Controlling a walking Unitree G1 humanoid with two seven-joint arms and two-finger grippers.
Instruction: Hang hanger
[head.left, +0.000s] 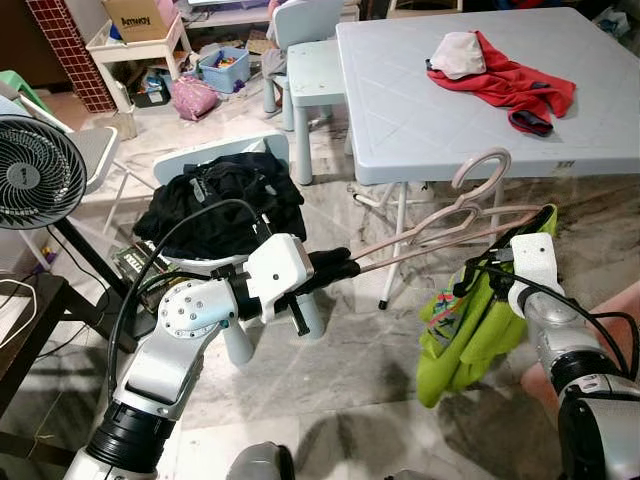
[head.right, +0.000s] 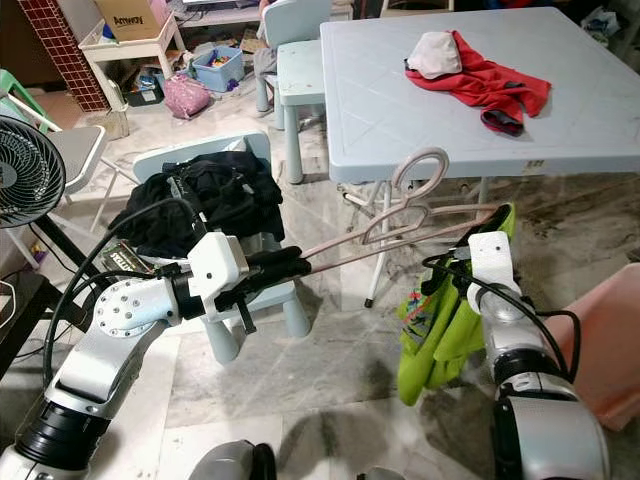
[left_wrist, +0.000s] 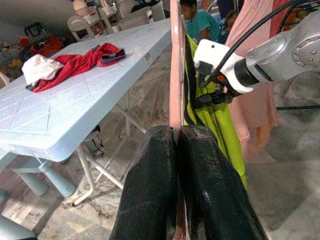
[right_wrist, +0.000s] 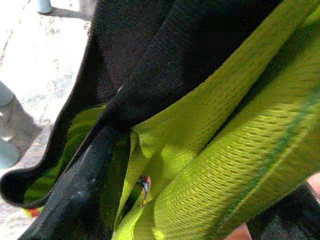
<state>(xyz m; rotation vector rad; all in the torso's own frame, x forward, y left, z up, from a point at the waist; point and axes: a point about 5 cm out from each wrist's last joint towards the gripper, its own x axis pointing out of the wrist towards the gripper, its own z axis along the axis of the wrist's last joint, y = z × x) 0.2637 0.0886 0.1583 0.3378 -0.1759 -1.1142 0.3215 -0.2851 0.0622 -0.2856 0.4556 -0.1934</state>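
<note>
Both silver arms reach forward at the near edge. On the left, the left gripper (head.left: 345, 268) has its black fingers (left_wrist: 150, 190) pinched tight on one end of a pink hanger (head.left: 440, 232). It stretches rightward in the air, in front of the pale blue table (head.left: 400, 110), to the right gripper (head.left: 490, 262). That gripper sits in a lime-green garment (head.left: 465, 325) draped over the hanger; its fingers' state I cannot tell. Red clothing (head.left: 510, 85) lies on the far tabletop.
</note>
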